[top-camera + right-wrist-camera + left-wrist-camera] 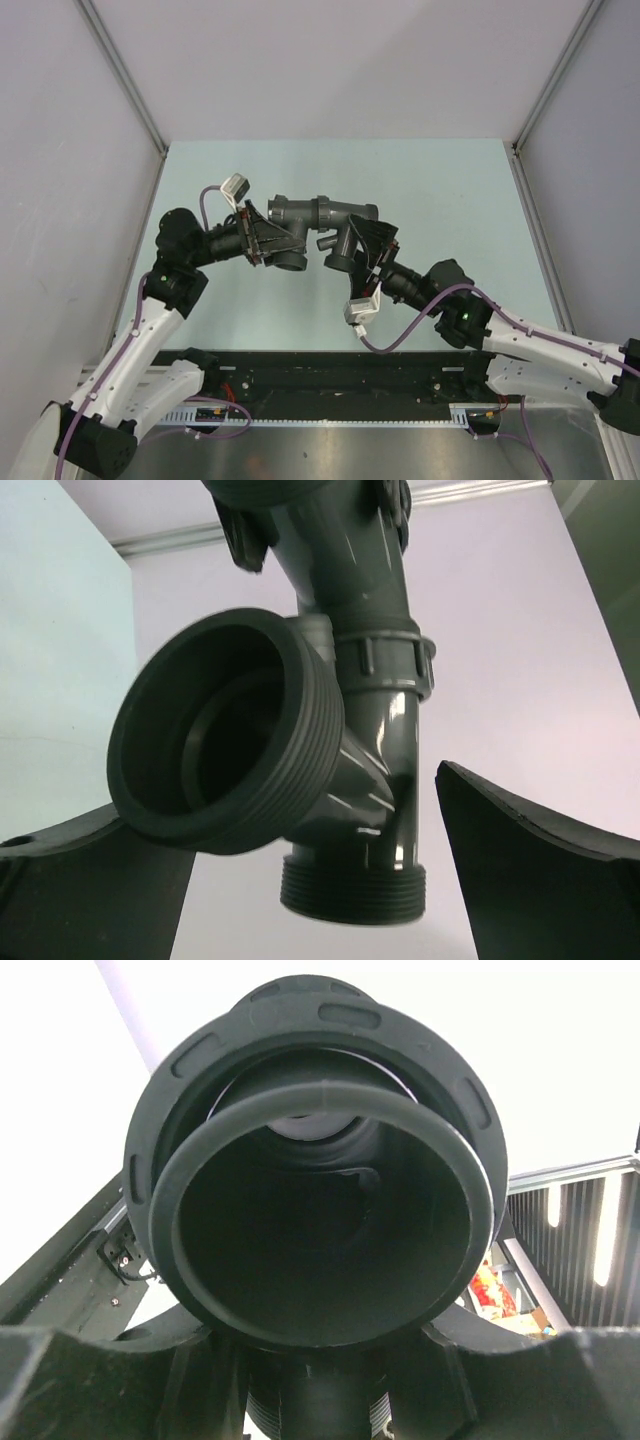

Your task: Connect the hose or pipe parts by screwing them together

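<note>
From above, we saw the left claw (pixel 278 245) clamped on the tube (pixel 300 210), dark grey and held above the table (pixel 450 190). Beyond its tips the tube met the fitting (pixel 345 228) at a collar (pixel 325 212). The right claw (pixel 358 252) stood wide open around the fitting.

On the left wrist, the tube's flared round mouth (pixel 320 1240) faced us just above the claw's fingers (pixel 80 1380). A broad slotted ring (pixel 330 1005) sat behind it and a threaded stub (pixel 320 1415) between the fingers.

On the right wrist, the fitting hung between the spread fingers, clear of the right one. It was glossy grey and branched, with a threaded port (pixel 230 750) angled left over the other finger, where we could not tell contact.
</note>
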Robot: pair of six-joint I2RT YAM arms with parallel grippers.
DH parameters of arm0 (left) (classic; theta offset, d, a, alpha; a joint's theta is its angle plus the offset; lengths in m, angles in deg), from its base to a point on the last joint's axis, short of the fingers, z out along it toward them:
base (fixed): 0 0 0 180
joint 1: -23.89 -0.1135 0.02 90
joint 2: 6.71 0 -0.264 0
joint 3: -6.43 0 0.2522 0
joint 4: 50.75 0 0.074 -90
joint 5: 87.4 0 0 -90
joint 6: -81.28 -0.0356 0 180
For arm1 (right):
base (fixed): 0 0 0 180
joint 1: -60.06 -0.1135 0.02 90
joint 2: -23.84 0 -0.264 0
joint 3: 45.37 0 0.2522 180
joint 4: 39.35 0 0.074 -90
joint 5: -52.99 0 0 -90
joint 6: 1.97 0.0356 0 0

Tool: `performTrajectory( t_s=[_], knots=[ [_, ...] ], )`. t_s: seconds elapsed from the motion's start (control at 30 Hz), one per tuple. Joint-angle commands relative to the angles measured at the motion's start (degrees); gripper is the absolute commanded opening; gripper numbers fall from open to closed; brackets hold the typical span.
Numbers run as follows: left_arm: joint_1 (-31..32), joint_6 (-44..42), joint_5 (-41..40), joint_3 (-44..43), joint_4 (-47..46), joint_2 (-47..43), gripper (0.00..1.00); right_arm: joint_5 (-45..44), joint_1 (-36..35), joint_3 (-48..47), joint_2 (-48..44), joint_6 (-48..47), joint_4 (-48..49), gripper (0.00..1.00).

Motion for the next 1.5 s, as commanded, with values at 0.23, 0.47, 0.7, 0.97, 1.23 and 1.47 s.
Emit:
performTrajectory(
  t_s=[0.23, 0.47, 0.7, 0.97, 1.23, 1.47],
  knots=[
    [0.5, -26.5, 2.3, -1.8, -4.1, -1.6, 0.0, 6.8, -2.4, -7.9, -0.3, 19.7, -6.1, 0.55],
    [1.5, -40.3, 8.1, 1.0, -7.7, 0.2, 0.01, 16.7, 2.1, -9.4, -1.5, 39.7, -9.9, 0.34],
    [2.4, -53.5, 13.9, 1.5, -7.8, 0.9, 0.0, 25.9, 14.3, -12.9, -1.6, 64.5, -6.2, 0.5],
    [2.7, -56.5, 12.9, 3.5, -7.8, 1.5, 0.0, 27.9, 22.0, -14.3, -0.8, 78.8, -4.3, 0.85],
    [2.8, -57.1, 12.9, 5.0, -7.7, 1.4, 0.0, 28.9, 25.9, -14.3, 1.5, 86.8, -1.6, 0.83],
    [2.8, -56.7, 15.3, 6.0, -7.7, 0.2, 0.0, 28.6, 29.4, -14.4, 5.1, 91.6, 0.4, 0.86]
  ],
)
